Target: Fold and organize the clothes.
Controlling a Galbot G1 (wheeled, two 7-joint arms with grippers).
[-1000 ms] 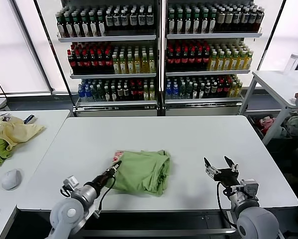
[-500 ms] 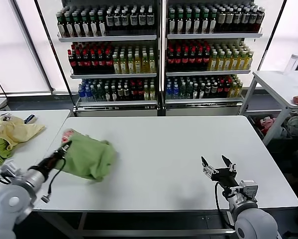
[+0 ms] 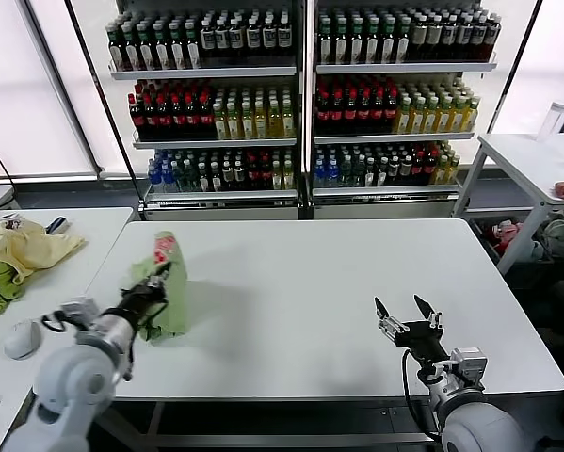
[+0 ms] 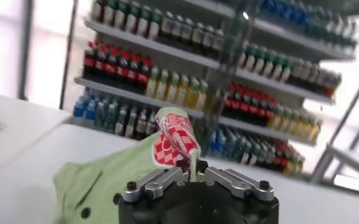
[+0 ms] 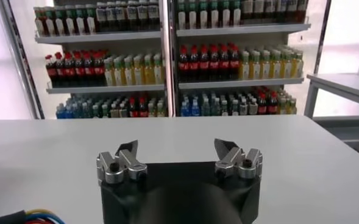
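1. T-shirt (image 3: 164, 287): light green, bundled at the table's (image 3: 338, 273) left edge; it hangs below and beside the left gripper (image 3: 161, 273), printed corner poking above the fingers, likely gripped there to carry the bundle in one piece.
2. Left gripper: pinched tight on that printed fold; arm reaches forward-right, forearm raised.
3. Right gripper (image 3: 406, 313): fingers spread wide, nothing between them, hovering low, well apart from the shirt.

Scene brightly and evenly lit; daylight is admitted through blown-out windows (image 3: 65, 104) at 10 and 2 o'clock. Soft shadow is cast on the white table (image 3: 300, 282). Bottle shelves (image 4: 185, 91) are rendered soft in the left wrist view; motion blur is seen there.
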